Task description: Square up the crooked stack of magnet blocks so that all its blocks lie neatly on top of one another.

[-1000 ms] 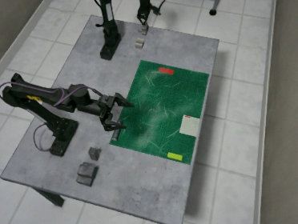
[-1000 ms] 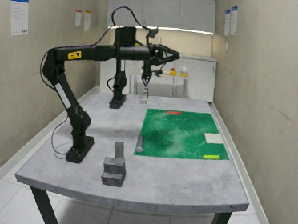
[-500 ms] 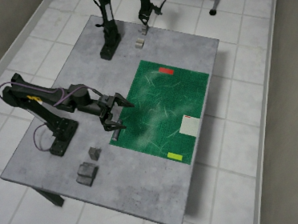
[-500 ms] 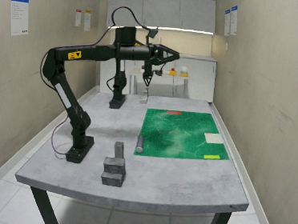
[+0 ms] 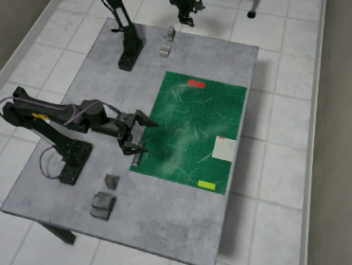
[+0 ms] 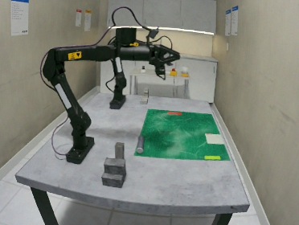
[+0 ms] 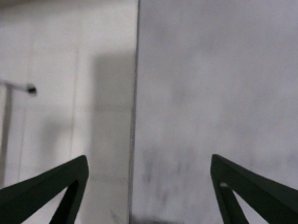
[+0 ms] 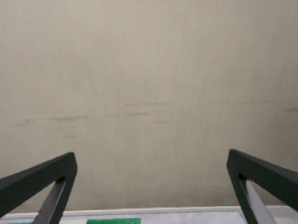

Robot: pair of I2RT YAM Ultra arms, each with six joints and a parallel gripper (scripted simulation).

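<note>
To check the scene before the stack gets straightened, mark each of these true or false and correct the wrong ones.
1. The left pincer is open and empty. True.
2. The right pincer grips a block. False: it is open, holding nothing.
3. The white square lies on the green mat. True.
4. The stepped blocks stand on the mat. False: they stand off it, on the tabletop.

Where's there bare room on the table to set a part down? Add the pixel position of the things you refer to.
Best: the grey strip between the green mat [image 5: 189,114] [image 6: 181,124] and the far edge; also the near corner beyond the yellow-green patch [image 5: 206,185] [image 6: 212,157]. Crowded: around the near blocks [image 5: 102,205] [image 6: 114,172].
</note>
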